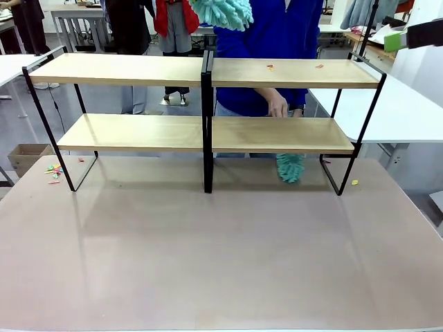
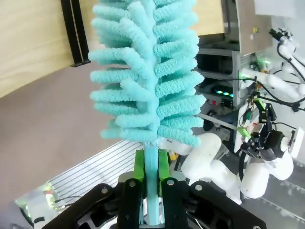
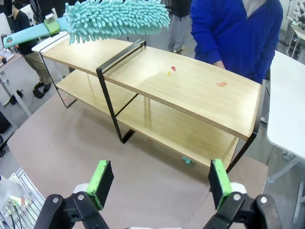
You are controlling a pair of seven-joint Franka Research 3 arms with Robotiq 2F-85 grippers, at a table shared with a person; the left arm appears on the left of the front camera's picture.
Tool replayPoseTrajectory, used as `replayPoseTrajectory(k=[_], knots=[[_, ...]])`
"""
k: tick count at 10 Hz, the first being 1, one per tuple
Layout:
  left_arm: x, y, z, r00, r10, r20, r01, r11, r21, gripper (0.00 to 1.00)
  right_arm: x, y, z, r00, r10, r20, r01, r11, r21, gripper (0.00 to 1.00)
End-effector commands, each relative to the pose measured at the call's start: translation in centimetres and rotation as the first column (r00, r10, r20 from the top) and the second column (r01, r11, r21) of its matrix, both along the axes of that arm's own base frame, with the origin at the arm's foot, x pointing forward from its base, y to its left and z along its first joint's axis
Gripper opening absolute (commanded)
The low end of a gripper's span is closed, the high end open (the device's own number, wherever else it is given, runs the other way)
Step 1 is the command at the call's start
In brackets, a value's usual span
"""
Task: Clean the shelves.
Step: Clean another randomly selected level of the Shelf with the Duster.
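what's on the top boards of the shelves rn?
A few small red and yellow scraps lie on the shelves' right top board; the left one looks bare. The teal duster hovers above, apart from them.

The wide two-tier shelves (image 1: 277,72) were of pale, smooth, matt wood boards on a thin black metal frame. The fluffy teal microfibre duster (image 3: 116,20) looked soft and shaggy, its flat handle smooth plastic. The pinkish-beige tabletop (image 1: 221,256) had a smooth, faintly glossy finish.
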State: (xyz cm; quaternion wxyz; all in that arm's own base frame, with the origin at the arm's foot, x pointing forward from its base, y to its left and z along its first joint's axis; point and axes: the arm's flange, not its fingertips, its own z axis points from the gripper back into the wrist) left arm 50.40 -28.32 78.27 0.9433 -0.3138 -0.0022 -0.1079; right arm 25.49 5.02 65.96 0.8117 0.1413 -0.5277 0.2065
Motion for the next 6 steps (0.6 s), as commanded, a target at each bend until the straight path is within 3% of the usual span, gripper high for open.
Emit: replayPoseTrajectory(k=[1,3,4,6], knots=[[-0.8,-1.7,-1.1,0.988,-0.019,0.155,0.005,0.996,0.088,0.12,0.1,0.0,-0.1,1.0,-0.001,-0.001,0.001,1.0,0.002,1.0],[-1.0,-4.3,-3.0,0.961,-0.056,0.271,0.007,0.983,0.181,0.12,0.1,0.0,-0.1,1.0,-0.001,-0.001,0.001,1.0,0.002,1.0],[-0.8,-5.4,-3.9,0.964,-0.012,0.266,-0.05,0.973,0.224,0.12,0.1,0.0,-0.1,1.0,-0.001,-0.001,0.001,1.0,0.002,1.0],[-0.8,-7.3,-4.9,0.983,0.02,0.184,-0.071,0.959,0.274,0.12,0.1,0.0,-0.1,1.0,-0.001,-0.001,0.001,1.0,0.002,1.0]])
